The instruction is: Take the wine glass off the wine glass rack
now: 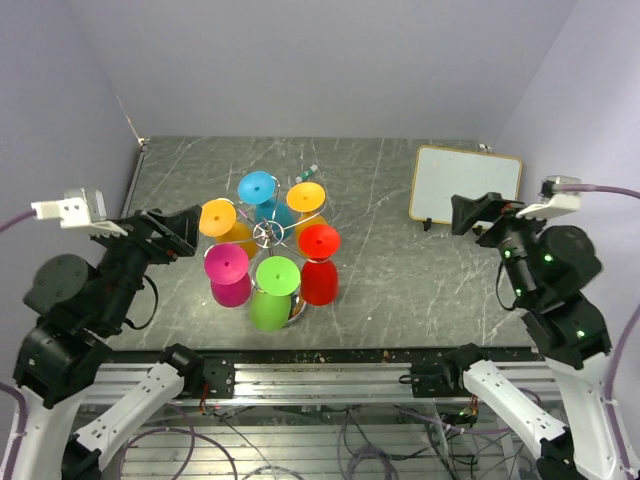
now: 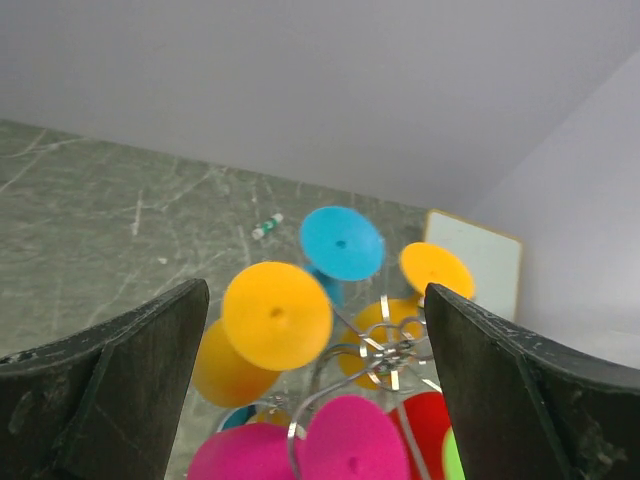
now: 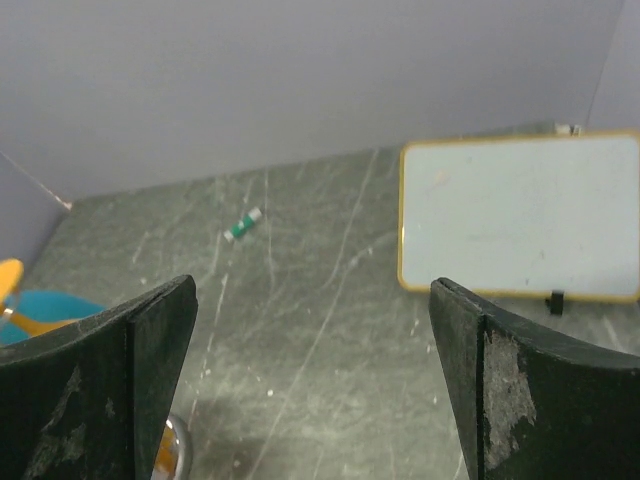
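Grey marbled bench is carrying a shiny chrome wire wine glass rack hanging six bright upturned wine glasses; your left jaws and right jaws are standing wide, empty.

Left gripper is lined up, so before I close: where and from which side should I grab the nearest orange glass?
Take the orange glass by its bowl, under the foot disc, from the rack's outer left side, where the open left gripper faces it. It hangs upside down with the foot on a hook, so it likely slides outward.
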